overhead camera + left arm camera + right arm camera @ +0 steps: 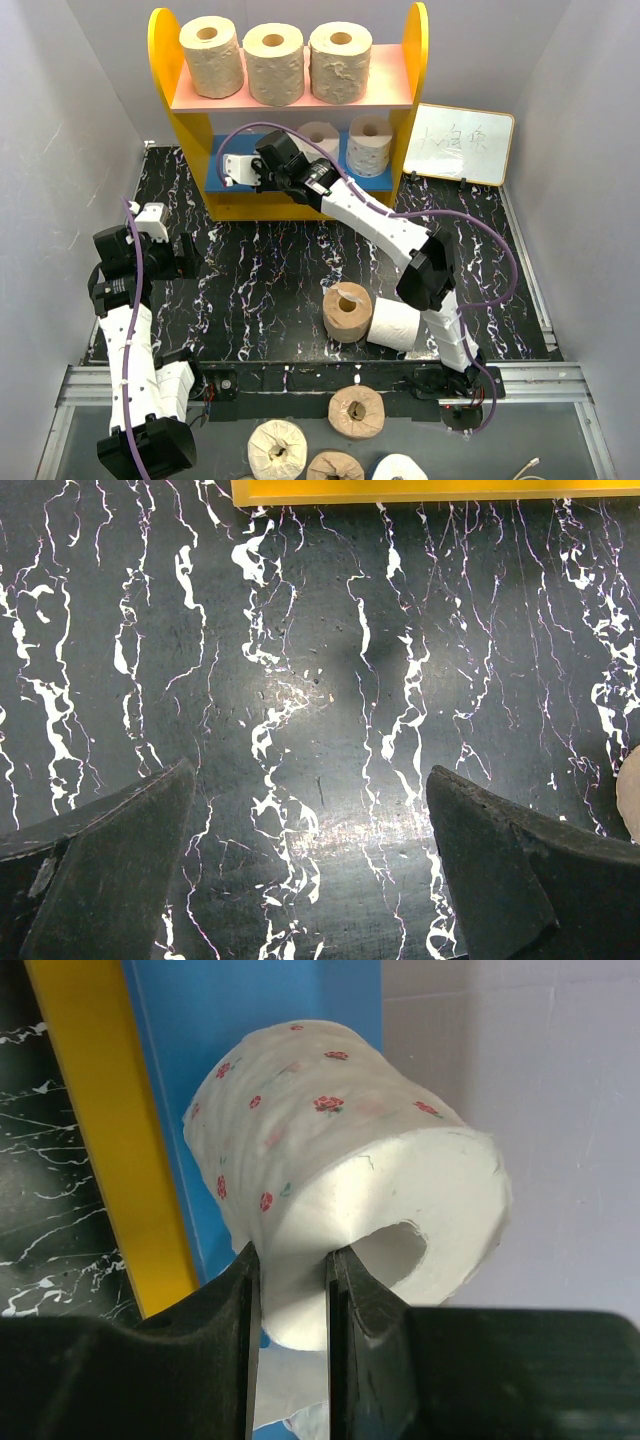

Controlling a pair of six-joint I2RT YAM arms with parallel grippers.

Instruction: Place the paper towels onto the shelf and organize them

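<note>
Four paper towels [357,410] lie nearest, on the ledge [520,440] at 6 o'clock below the arm bases: two tan, one cream, one white, seemingly stock not yet fed in. On the marbled surface [250,290], a tan roll [347,310] and a white roll [397,323] touch at about 5 o'clock, within the right arm's reach.

At 12 o'clock the shelf [165,60] carries three cream rolls [273,62] on its pink board [390,100], hollow ends up so they pack side by side. Two white rolls [370,145] stand on the blue board [380,182] toward 3 o'clock.

The right claw [292,1260] pinches the wall of a flowered roll [330,1140], holding it upright at that board's 9 o'clock end, likely to fill the gap there. The left claw [310,770] hangs spread, gripping nothing, at 9 o'clock.

Twelve rolls: six at the shelf, two on the surface, four below.
</note>
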